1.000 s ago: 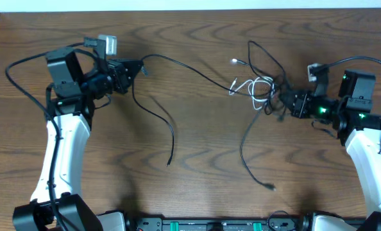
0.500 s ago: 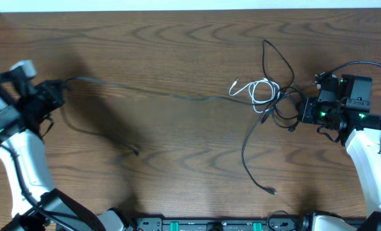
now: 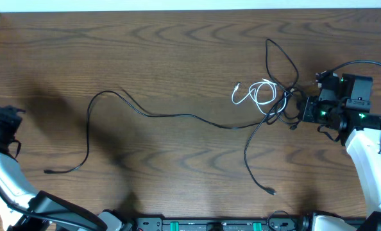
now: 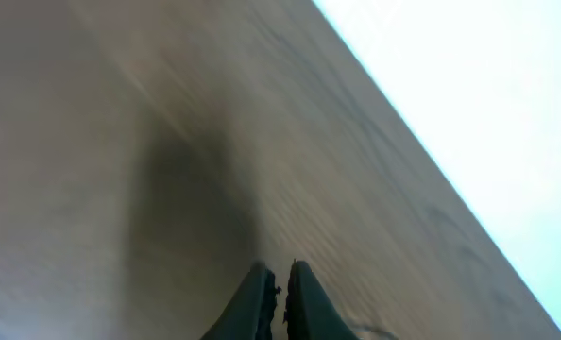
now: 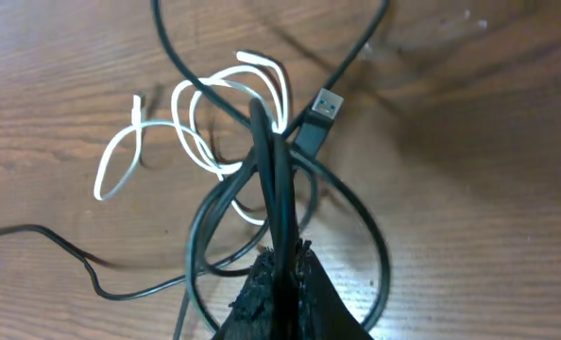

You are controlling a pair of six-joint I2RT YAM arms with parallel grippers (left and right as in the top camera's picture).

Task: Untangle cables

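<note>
Mostly the cables (image 3: 279, 106) bunch in a knot with the white cable (image 3: 260, 94), one black cable (image 3: 177, 116) trailing slack far left of that knot across the tabletop (image 3: 177, 51). The right end effector (image 5: 279, 260), just right of the knot, pinches black strands; the left end effector (image 4: 277, 288), far left, is closed to a sliver on nothing. Better to regrip near the knot and draw gently, I judge.

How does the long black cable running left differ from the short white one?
The long thin black cable sprawls in a loose wave across the table; the short thin white cable is bunched in loops. The black one's free end lies far left; the white one sits by the tangle. Both meet it at the right gripper.
</note>
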